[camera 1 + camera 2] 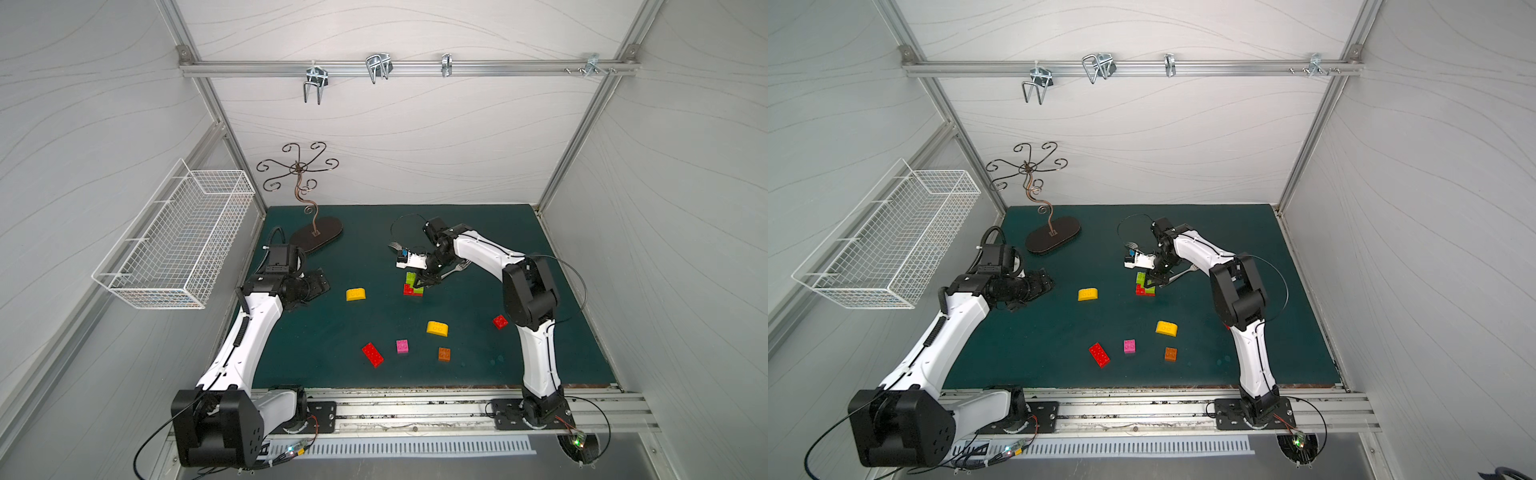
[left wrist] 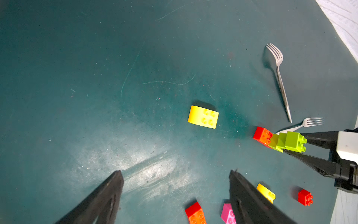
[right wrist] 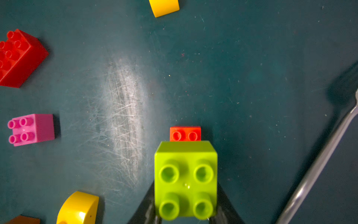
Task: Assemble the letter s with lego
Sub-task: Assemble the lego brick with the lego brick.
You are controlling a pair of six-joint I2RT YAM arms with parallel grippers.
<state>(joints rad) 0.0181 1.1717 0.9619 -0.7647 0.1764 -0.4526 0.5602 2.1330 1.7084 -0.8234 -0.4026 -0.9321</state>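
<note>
A small lego stack (image 1: 412,286) stands mid-mat, a red brick (image 3: 185,133) at its base and lime green bricks above. My right gripper (image 3: 186,213) is shut on the top lime green brick (image 3: 186,178) (image 2: 294,140), one finger on each side. My left gripper (image 2: 175,172) hangs open and holds nothing over bare mat at the left (image 1: 322,284). Loose lego lie nearer the front: two yellow rounded bricks (image 1: 355,294) (image 1: 437,328), a long red brick (image 1: 372,354), a pink brick (image 1: 402,346), an orange brick (image 1: 444,354) and a small red brick (image 1: 500,321).
Two metal forks (image 2: 279,77) (image 2: 306,124) lie just behind the stack, close to my right gripper. A curly metal stand (image 1: 316,234) sits at the back left of the mat. A white wire basket (image 1: 178,237) hangs on the left wall.
</note>
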